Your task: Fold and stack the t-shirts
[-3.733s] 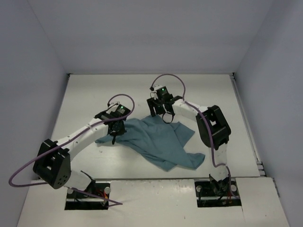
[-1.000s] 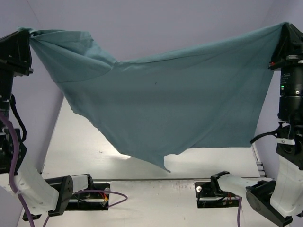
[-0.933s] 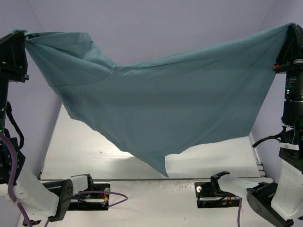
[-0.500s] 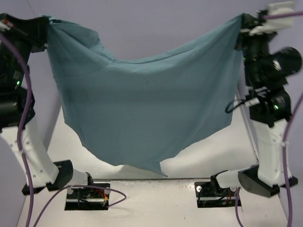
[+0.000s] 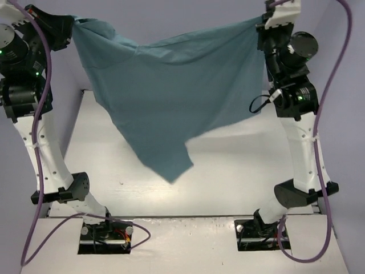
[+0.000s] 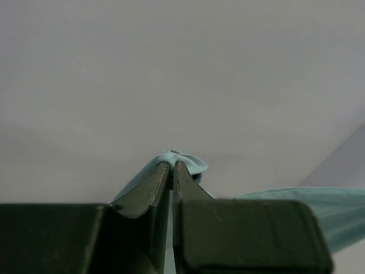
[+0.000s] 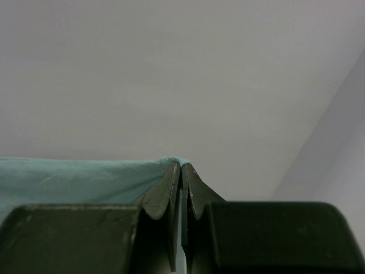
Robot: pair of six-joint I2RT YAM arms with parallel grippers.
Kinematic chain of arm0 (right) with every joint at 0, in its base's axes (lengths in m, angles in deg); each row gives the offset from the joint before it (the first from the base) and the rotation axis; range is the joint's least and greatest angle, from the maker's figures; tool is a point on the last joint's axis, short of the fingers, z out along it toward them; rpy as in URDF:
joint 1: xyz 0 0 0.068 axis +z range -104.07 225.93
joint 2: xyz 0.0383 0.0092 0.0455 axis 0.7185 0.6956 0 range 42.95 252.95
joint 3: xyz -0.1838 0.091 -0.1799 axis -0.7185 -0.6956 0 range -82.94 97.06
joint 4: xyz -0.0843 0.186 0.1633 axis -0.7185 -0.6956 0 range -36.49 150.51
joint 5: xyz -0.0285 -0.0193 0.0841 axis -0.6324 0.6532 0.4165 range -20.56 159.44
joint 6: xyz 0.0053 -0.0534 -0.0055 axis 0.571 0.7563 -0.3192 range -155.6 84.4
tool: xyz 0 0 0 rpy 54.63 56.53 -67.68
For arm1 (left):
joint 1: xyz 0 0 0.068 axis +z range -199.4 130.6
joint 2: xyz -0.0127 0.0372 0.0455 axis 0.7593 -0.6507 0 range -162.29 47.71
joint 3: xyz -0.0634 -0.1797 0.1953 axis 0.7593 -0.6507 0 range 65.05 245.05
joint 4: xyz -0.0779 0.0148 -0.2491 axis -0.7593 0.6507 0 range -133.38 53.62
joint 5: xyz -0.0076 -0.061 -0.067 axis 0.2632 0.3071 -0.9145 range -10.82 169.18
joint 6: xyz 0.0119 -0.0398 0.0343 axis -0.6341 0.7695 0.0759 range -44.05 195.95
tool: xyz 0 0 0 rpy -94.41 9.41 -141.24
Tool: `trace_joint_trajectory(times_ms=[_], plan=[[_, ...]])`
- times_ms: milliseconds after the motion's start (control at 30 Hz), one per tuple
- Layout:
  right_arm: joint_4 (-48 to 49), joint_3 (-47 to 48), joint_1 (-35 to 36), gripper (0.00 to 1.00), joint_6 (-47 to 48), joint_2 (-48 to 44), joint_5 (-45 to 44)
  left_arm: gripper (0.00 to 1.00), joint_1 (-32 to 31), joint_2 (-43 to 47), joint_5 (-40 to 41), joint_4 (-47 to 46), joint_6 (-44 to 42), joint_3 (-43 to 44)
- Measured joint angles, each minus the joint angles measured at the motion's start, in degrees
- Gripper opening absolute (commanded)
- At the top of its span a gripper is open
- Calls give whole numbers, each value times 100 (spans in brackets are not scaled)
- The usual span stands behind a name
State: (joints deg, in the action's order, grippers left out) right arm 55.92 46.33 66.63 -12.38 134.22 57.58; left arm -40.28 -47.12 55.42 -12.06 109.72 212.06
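Note:
The teal t-shirt [image 5: 171,85] hangs spread in the air between my two raised arms, high above the white table [image 5: 239,160]. Its top edge sags a little in the middle and its lowest corner [image 5: 174,174] dangles over the table. My left gripper [image 5: 69,23] is shut on the shirt's upper left corner. In the left wrist view a small bunch of teal cloth [image 6: 183,158] sticks out past the closed left gripper [image 6: 172,164]. My right gripper [image 5: 263,21] is shut on the upper right corner. There the cloth [image 7: 74,177] runs off to the left from the closed right gripper [image 7: 182,166].
Both arms stand tall at the sides of the table, their bases [image 5: 105,231] [image 5: 262,231] at the near edge. Purple cables [image 5: 331,85] loop beside them. Grey walls close in the back and both sides.
Both grippers have drawn inward and away from the camera, still holding the shirt. The shirt's span is narrower and its lower corner has swung up and back over the table.

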Motion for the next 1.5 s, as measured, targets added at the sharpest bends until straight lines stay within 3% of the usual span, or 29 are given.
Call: trace_joint_trajectory(times_ms=[433,600,1067,1333,1500], plan=[[177,-1661,0,0,-207,-2960,147,0,0,2174,-124,-253,-37,-366],[191,-1816,-2,0,-363,-3696,177,0,-20,2798,-211,-312,-70,-392],[77,-2057,-2,0,-646,-3575,264,0,-125,2515,-309,-391,-196,-587],[166,-3760,-4,0,-1066,-3358,77,0,-234,1978,-379,-637,-452,-2601],[339,-5136,-4,0,-1334,-2755,-116,1,-469,1071,-169,-865,-853,-3859]])
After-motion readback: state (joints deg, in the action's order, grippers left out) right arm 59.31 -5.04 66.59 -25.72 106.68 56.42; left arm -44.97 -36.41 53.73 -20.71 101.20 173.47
